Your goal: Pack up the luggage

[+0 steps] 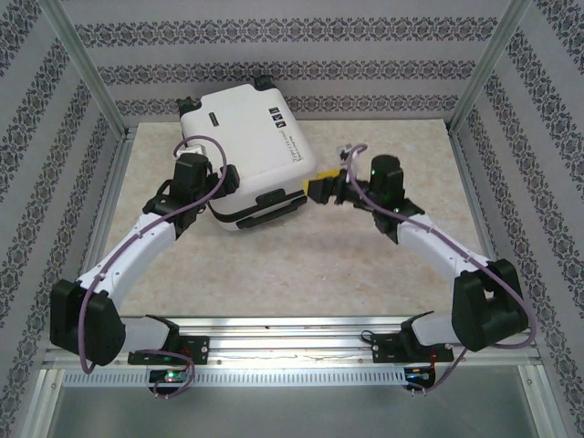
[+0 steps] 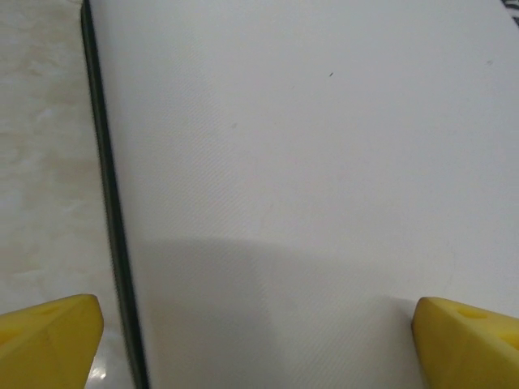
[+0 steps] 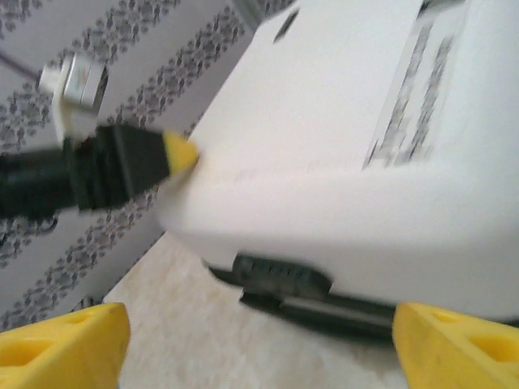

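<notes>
Top external view: the left arm (image 1: 137,242) reaches forward so that its wrist sits against the near left corner of the luggage (image 1: 246,137). The luggage is a white hard-shell suitcase lying closed and flat on the pale table (image 1: 301,265), turned at an angle. Just right of the suitcase's near right corner is the right gripper (image 1: 317,185), its yellow tips close to the shell.

Left wrist view: the left gripper (image 2: 259,344) is spread wide and holds nothing, with one yellow fingertip (image 2: 49,340) in each bottom corner. Ahead of the left fingertip is bare table. A black seam (image 2: 109,203) runs away from the gripper just inside that fingertip. From the seam across to the right fingertip, the plain white shell lies straight ahead.

Right wrist view, blurred: the right gripper (image 3: 259,344) is also spread wide, with nothing between its yellow tips. Ahead and to its left, a black finger (image 3: 138,162) with a yellow tip, belonging to the left gripper, appears to touch the suitcase's far corner. Straight ahead is the white shell, with a black handle (image 3: 284,279) low on its side.
</notes>
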Controlling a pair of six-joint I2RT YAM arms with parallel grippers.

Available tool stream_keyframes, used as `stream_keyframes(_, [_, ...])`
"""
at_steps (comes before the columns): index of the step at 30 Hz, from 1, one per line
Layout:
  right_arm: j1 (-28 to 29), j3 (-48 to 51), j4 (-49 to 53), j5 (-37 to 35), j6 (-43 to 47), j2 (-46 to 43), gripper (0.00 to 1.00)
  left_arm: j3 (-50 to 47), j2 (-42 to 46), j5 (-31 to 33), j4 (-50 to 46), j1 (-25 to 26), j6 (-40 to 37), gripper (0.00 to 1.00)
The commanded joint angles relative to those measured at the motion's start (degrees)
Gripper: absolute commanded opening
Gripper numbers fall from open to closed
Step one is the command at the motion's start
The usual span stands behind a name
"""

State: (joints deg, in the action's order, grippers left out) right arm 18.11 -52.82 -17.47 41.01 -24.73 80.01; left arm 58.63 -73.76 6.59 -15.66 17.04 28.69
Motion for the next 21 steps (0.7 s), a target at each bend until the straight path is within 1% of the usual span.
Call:
stream_keyframes(1, [-2.1,-8.35,7.93,0.73,1.32,7.15,0.89,-0.7,1.96,2.17,-8.89,-1.18,-2.11,0.99])
stream_keyframes(3, [-1.99,-14.79,11.27,1.53,1.41,12.96,0.9,0.27,1.39,1.87,-9.45,-2.52,-2.07,0.99])
stream_keyframes(7, [-1.63,-22.03,13.75,-0.64,2.7,20.38,0.92,0.23,0.32,-1.32,-7.92,-5.92,-2.14,0.99])
stream_keyframes(10, [-1.61,-26.37,16.56,-2.59,4.24,24.4,0.92,-1.24,-0.45,-8.23,-2.82,-8.61,-3.08,1.0])
stream_keyframes(12, [-1.64,-28.3,17.46,-1.88,4.61,26.83,0.92,-2.34,-1.53,-13.59,1.54,-9.46,-3.79,1.0])
stream_keyframes(13, [-1.59,-28.88,17.47,-1.1,4.69,27.7,0.92,-2.48,-2.23,-15.16,2.85,-9.48,-3.81,1.0])
stream_keyframes(16, [-1.19,-29.62,16.85,6.12,4.26,29.7,0.88,-2.57,-5.06,-21.98,6.08,-9.49,-3.18,0.99])
stream_keyframes(17, [-0.78,-29.19,16.32,9.0,4.36,29.85,0.84,-3.06,-5.95,-24.2,7.67,-9.55,-2.45,0.99])
stream_keyframes(20, [1.1,-24.12,10.62,15.62,2.49,27.74,0.77,-4.65,-8.22,-29.88,12.27,-8.88,0.99,0.96])
stream_keyframes(21, [1.76,-21.11,7.35,16.81,0.73,26.06,0.75,-4.74,-8.67,-30.15,12.09,-8.1,1.79,0.95])
